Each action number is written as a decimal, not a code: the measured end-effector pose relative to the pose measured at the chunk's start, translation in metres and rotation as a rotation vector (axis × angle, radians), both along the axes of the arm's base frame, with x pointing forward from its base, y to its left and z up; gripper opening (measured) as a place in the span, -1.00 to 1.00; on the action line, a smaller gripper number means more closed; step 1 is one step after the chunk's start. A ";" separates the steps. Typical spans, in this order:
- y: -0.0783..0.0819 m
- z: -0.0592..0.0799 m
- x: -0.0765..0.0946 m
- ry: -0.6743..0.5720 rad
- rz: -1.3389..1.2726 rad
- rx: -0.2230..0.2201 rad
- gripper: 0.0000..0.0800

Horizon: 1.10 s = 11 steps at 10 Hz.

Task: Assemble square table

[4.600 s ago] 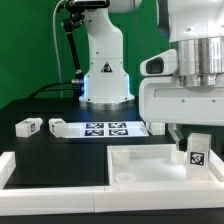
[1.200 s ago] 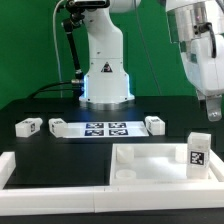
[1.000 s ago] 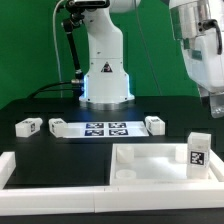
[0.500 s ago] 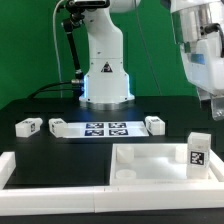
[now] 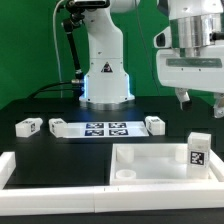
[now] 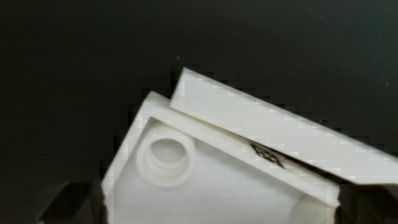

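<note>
The white square slab (image 5: 150, 160) lies at the front right with its raised rim up. One white leg (image 5: 196, 152) with a tag stands upright in its right corner. Three more legs lie on the black table: two at the exterior view's left (image 5: 28, 126) (image 5: 58, 125) and one by the marker board's right end (image 5: 154, 123). My gripper (image 5: 200, 103) hangs open and empty well above the slab's right side. In the wrist view the slab (image 6: 214, 175) with a round socket (image 6: 166, 155) fills the space between my dark fingers (image 6: 71, 205); a tag edge (image 6: 267, 155) shows.
The marker board (image 5: 105, 128) lies flat in the middle of the table. A long white border rail (image 5: 50, 170) runs along the front and left. The robot's white base (image 5: 105, 75) stands behind the marker board.
My gripper was low at the upright leg in the slab's corner, then rose clear of it. Since half a second ago the hand has turned and shifted upward in the exterior view. The leg stays standing.
</note>
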State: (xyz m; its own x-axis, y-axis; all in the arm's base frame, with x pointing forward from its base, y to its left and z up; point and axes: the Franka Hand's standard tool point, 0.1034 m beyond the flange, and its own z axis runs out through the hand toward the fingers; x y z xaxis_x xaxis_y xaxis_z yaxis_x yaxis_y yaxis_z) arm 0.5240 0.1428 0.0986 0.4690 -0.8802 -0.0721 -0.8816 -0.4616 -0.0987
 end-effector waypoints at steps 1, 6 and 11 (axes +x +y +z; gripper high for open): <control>0.000 0.000 0.000 -0.003 0.032 -0.002 0.62; -0.016 -0.018 -0.059 -0.039 0.569 -0.045 0.62; -0.018 -0.020 -0.062 -0.064 0.870 -0.066 0.62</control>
